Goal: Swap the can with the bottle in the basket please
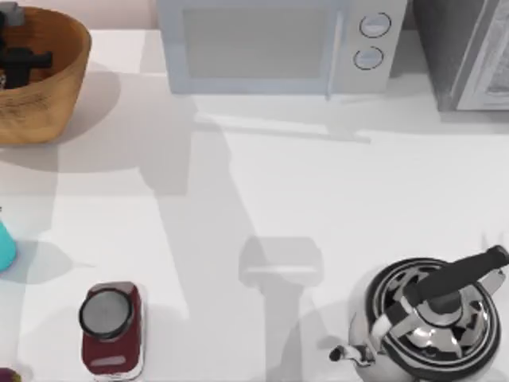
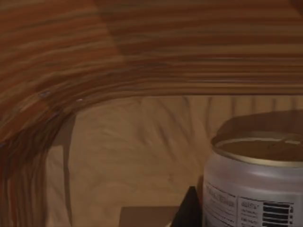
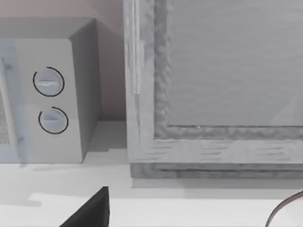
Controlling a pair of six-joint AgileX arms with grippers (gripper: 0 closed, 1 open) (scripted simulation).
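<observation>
The wicker basket [image 1: 48, 95] stands at the table's far left corner, and its ribbed inner wall [image 2: 142, 56] rises close in the left wrist view. My left gripper [image 1: 20, 57] reaches down inside it. Right beside that gripper, on the basket's floor, stands the can [image 2: 255, 184], a white cylinder with a dull gold top and a printed label. The bottle [image 1: 111, 328], dark red with a grey top, stands on the table at the front left, far from both grippers. A dark part of my right gripper [image 3: 90, 210] shows in the right wrist view, facing the back of the table.
A microwave [image 1: 278, 44] sits along the back, with a grey cabinet [image 1: 469, 52] to its right. At the front right stands a chrome kettle [image 1: 433, 314] with a black handle. A teal object [image 1: 5, 247] pokes in at the left edge.
</observation>
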